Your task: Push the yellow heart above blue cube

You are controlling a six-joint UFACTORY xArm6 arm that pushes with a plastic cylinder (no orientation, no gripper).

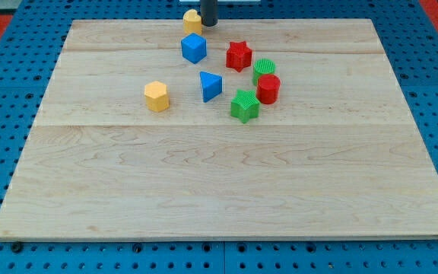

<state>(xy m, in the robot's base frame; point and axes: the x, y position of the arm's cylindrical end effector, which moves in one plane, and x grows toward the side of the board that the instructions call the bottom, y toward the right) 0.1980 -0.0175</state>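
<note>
The yellow heart (192, 20) sits at the top edge of the wooden board (226, 190), just above the blue cube (193, 48). My tip (208, 23) is the lower end of a dark rod coming in from the view's top; it stands right against the heart's right side, up and to the right of the blue cube.
A red star (239, 55), a green cylinder (264, 69), a red cylinder (268, 89) and a green star (244, 105) cluster to the right of the cube. A blue triangular block (210, 85) and a yellow hexagonal block (157, 96) lie below it.
</note>
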